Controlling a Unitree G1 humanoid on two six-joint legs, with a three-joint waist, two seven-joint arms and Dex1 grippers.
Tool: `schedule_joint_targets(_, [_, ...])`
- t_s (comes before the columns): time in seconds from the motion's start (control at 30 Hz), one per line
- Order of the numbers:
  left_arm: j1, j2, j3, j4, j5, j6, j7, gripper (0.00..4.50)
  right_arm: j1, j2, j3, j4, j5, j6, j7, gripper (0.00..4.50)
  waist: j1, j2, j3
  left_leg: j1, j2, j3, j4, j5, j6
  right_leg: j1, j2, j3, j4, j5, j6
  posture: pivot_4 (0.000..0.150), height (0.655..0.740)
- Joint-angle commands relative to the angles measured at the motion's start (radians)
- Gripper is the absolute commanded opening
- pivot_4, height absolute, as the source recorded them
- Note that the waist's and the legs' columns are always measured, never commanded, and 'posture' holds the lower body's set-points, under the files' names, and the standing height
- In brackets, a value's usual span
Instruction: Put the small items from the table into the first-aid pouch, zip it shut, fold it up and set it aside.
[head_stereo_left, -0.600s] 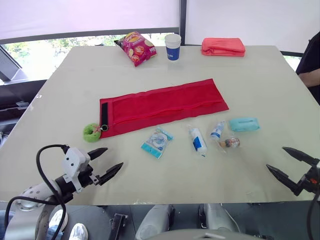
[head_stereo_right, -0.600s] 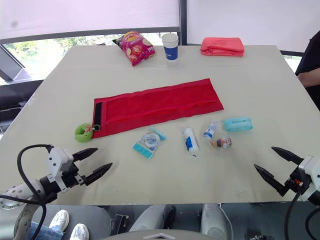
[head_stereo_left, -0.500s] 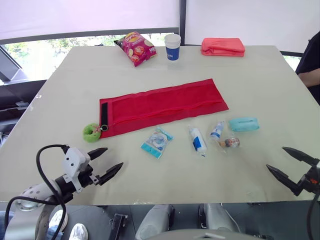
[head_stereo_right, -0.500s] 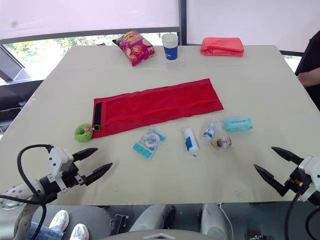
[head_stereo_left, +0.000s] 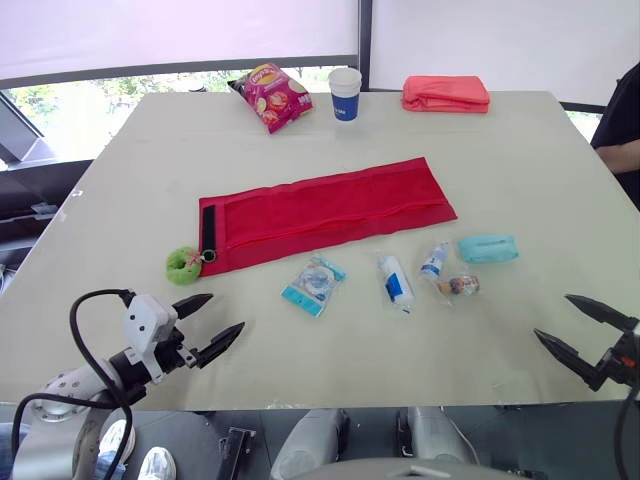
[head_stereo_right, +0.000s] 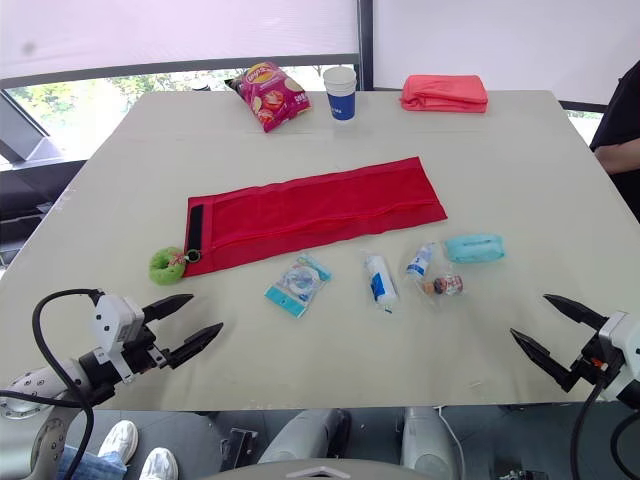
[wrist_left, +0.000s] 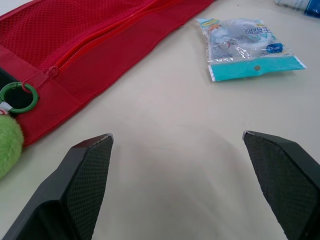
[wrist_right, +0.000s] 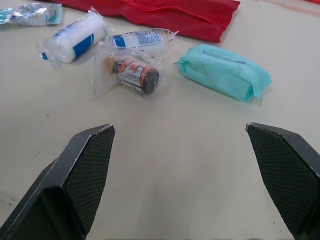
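Note:
The red first-aid pouch (head_stereo_left: 325, 210) lies unfolded flat across the table's middle, with a green pompom (head_stereo_left: 183, 265) on a ring at its left end. In front of it lie a teal-edged sachet (head_stereo_left: 314, 284), a white and blue roll (head_stereo_left: 395, 281), a small clear vial (head_stereo_left: 434, 261), a bagged brown bottle (head_stereo_left: 461, 286) and a teal tissue pack (head_stereo_left: 488, 248). My left gripper (head_stereo_left: 207, 322) hovers open over the near-left edge, short of the pompom. At the near-right edge my right gripper (head_stereo_left: 580, 326) stands open, nearer than the tissue pack (wrist_right: 223, 71).
Along the far edge of the table (head_stereo_left: 150, 180) sit a pink snack bag (head_stereo_left: 272, 96), a white and blue paper cup (head_stereo_left: 345, 93) and a folded coral cloth (head_stereo_left: 446, 93). A person's arm (head_stereo_left: 622, 150) shows at the right edge.

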Motion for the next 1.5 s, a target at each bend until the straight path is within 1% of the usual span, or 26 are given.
schedule_joint_targets(0.03, [0.01,-0.003,0.036,-0.014,-0.018,-0.023,-0.001,4.42,-0.006,0.004,-0.008,-0.007,0.008,-0.021,0.01,4.5,0.0,0.0,0.0,0.0,0.0,0.0,0.0,0.0,0.0,0.0,0.0,0.0,0.0,0.0,0.0,0.15,0.7395])
schedule_joint_targets(0.43, [0.01,-0.005,0.061,0.002,-0.014,-0.034,0.009,4.42,-0.028,0.008,0.008,-0.026,0.002,-0.009,0.001,4.5,-0.001,0.0,0.0,0.0,0.0,0.0,0.0,0.0,0.0,0.0,0.0,0.0,0.0,0.0,0.0,0.15,0.7395])
schedule_joint_targets(0.53, [-0.044,0.005,0.072,0.025,-0.028,-0.013,0.023,4.42,-0.04,0.005,0.015,-0.066,0.019,0.013,-0.006,4.5,0.0,0.0,0.0,0.0,0.0,0.0,0.0,0.0,0.0,0.0,0.0,0.0,0.0,0.0,0.0,0.15,0.7395])
schedule_joint_targets(0.67, [-0.127,0.043,0.07,0.04,-0.042,0.023,0.019,4.42,-0.074,0.011,0.045,-0.169,0.063,0.081,-0.04,4.5,-0.001,0.0,0.0,0.0,0.0,0.0,0.0,0.0,0.0,0.0,0.0,0.0,0.001,0.001,-0.001,0.15,0.7395])
schedule_joint_targets(0.77, [-0.197,0.08,0.037,0.047,-0.032,0.057,0.013,4.42,-0.119,0.013,0.088,-0.248,0.088,0.135,-0.075,4.5,-0.002,0.0,0.0,0.0,0.001,0.0,0.0,0.0,0.0,0.0,0.001,0.0,0.001,0.001,-0.001,0.15,0.7395])
schedule_joint_targets(0.83, [-0.266,0.103,-0.012,0.068,0.007,0.066,0.014,4.42,-0.145,0.018,0.123,-0.301,0.101,0.167,-0.095,4.5,-0.002,0.0,0.0,0.0,0.001,0.0,0.0,0.0,0.0,0.0,0.001,0.0,0.001,0.002,-0.003,0.15,0.7395])
schedule_joint_targets(0.9, [-0.349,0.112,-0.057,0.102,0.036,0.079,0.031,4.42,-0.166,0.024,0.159,-0.349,0.121,0.198,-0.108,4.5,0.001,0.0,0.0,0.0,0.001,0.0,0.0,0.001,0.0,0.0,0.001,-0.001,0.001,0.003,-0.005,0.15,0.7395])
schedule_joint_targets(1.0, [-0.428,0.114,-0.1,0.142,0.063,0.084,0.032,4.42,-0.183,0.036,0.206,-0.399,0.128,0.215,-0.117,4.5,0.001,-0.001,-0.001,0.0,0.001,0.0,0.0,0.003,-0.003,-0.001,0.002,-0.001,0.0,0.004,-0.005,0.15,0.7395])
schedule_joint_targets(1.13, [-0.483,0.11,-0.144,0.155,0.053,0.101,-0.01,4.42,-0.208,0.058,0.28,-0.456,0.112,0.22,-0.134,4.5,-0.005,-0.002,-0.001,-0.001,0.001,0.0,0.0,0.003,-0.002,-0.001,0.002,-0.001,-0.001,0.004,-0.006,0.15,0.7395])
schedule_joint_targets(1.23, [-0.496,0.119,-0.173,0.155,0.039,0.129,-0.056,4.42,-0.22,0.068,0.344,-0.48,0.055,0.221,-0.164,4.5,-0.006,-0.002,-0.001,-0.001,0.001,0.0,0.0,0.003,-0.002,-0.002,0.002,-0.001,-0.001,0.004,-0.006,0.15,0.7395])
schedule_joint_targets(1.33, [-0.504,0.131,-0.191,0.134,-0.001,0.218,-0.098,4.42,-0.222,0.071,0.379,-0.485,0.012,0.219,-0.19,4.5,-0.004,-0.002,-0.001,-0.001,0.002,0.0,0.0,0.003,-0.002,-0.002,0.003,-0.001,-0.001,0.004,-0.006,0.15,0.7395])
schedule_joint_targets(1.43, [-0.532,0.161,-0.258,0.108,0.019,0.367,-0.083,4.42,-0.228,0.065,0.389,-0.473,0.007,0.21,-0.181,4.5,-0.003,-0.003,-0.001,-0.001,0.002,0.0,0.0,0.003,-0.002,-0.002,0.003,-0.001,-0.001,0.004,-0.006,0.15,0.7395])
schedule_joint_targets(1.5, [-0.552,0.163,-0.306,0.092,0.029,0.435,-0.071,4.42,-0.236,0.061,0.391,-0.469,0.006,0.21,-0.175,4.5,-0.003,-0.003,-0.001,-0.001,0.002,0.0,0.001,0.004,-0.001,-0.002,0.004,-0.001,-0.001,0.004,-0.005,0.15,0.7395])
